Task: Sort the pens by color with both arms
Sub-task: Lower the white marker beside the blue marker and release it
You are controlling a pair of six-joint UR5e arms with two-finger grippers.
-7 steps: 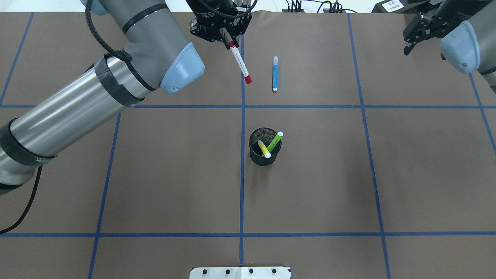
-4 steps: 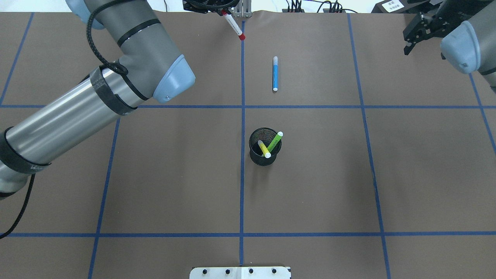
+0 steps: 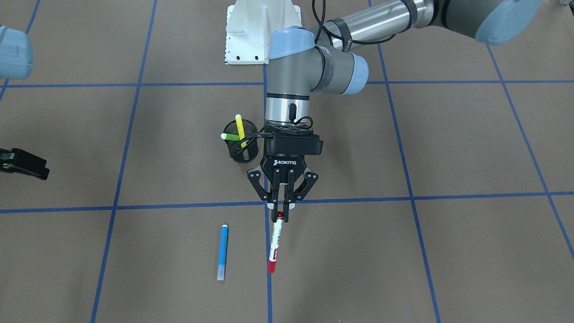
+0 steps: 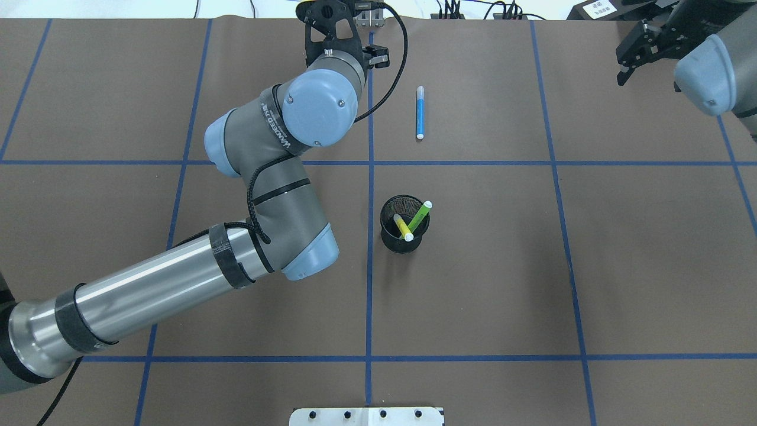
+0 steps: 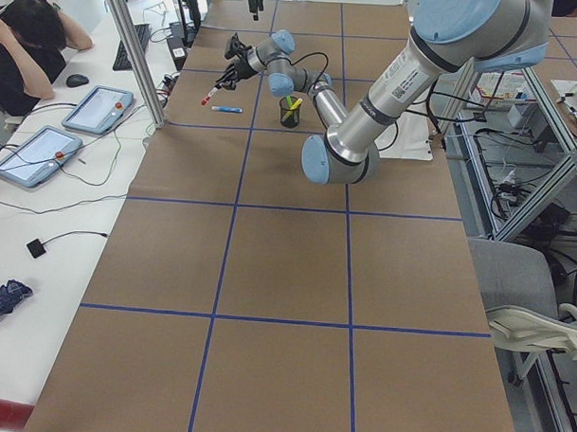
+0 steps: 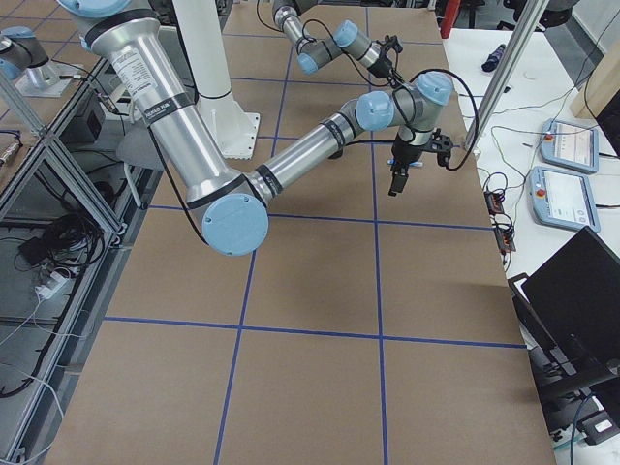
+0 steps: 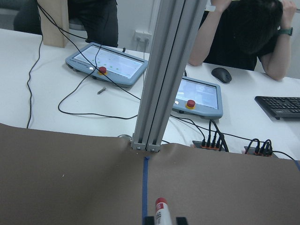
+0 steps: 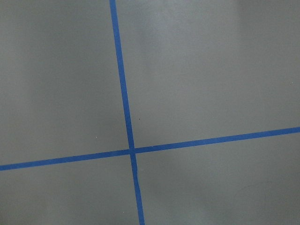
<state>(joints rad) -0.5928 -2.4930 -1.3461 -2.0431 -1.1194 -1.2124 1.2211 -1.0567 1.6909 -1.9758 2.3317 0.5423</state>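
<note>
Closest to the operators' side, the blue pen [image 3: 223, 252] lies flat on the matte brown sheet [image 3: 448, 134]. It is a slim straight tube with a pale cap at one end, and it sits inside a square marked out by glossy blue tape [image 3: 403, 197]. Near it, over the centre tape line, hangs the red-capped pen [image 3: 275, 242]. Its smooth white barrel slants down with the red cap lowest, and I cannot tell whether that tip touches the sheet.

The left gripper [image 3: 280, 214], black with jointed links, has its two fingers pressed together on the pen's upper red end. Above it rises the left arm [image 3: 314, 67], a stack of grey cylinders, a polished metal sleeve and rounded light-blue caps.

Just behind the gripper stands the mesh cup [image 3: 242, 154], a round one of fine black wire. The yellow pen [image 3: 241, 130] and the light green pen [image 3: 231, 135] lean crossed inside it, their pale tips poking over the rim.

Farther back is the boxy white pedestal [image 3: 251, 31].

Off toward the robot's right, well clear of the pens, the right gripper [image 4: 647, 74] hangs over the bare sheet, its fingers apparently spread apart.
</note>
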